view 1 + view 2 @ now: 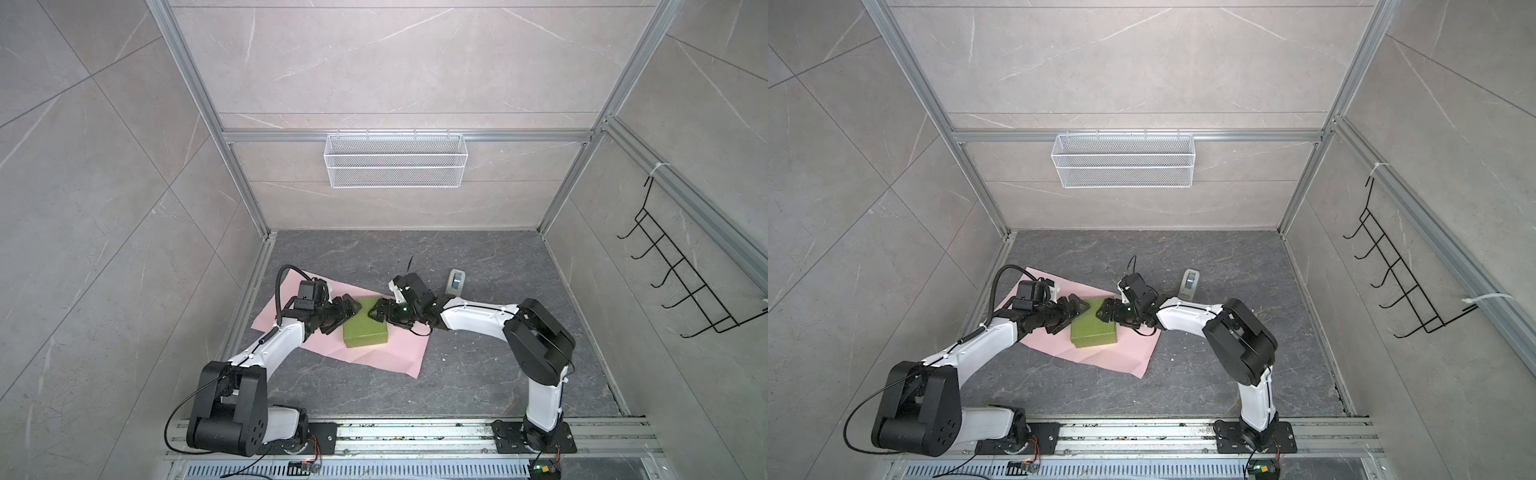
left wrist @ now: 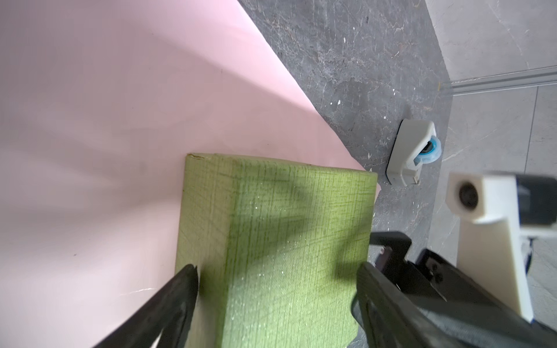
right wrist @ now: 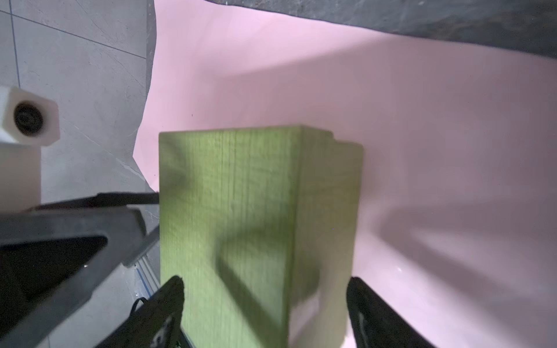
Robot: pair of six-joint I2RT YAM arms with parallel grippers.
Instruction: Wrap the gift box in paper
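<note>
since the gift box (image 1: 365,328) already sits on the paper (image 1: 386,359), what matters for my next move is how it lies to my two end effectors. it is between them. my left end effector (image 1: 352,310) comes in from the left and my right end effector (image 1: 376,314) from the right, and they nearly meet over the box's far edge, so neither is clearly nearer. the rest of the box reaches back toward my bases. in each wrist view the box runs straight away between the jaws, but in both top views it looks almost square, so i cannot fix its long axis. both sets of jaws stand wide astride the box, with fingertips overlapping its top edges and not clamped on its sides. i judge it is resting, not held.

the box is olive green with a fine woven texture and crisp corners, and it lies flat. the sheet shows its pale pink face with a few creases, lying askew on the dark bench (image 1: 478,374). more of it is free toward my bases. a small tape dispenser (image 1: 456,281) stands off the sheet, beyond my right wrist.
</note>
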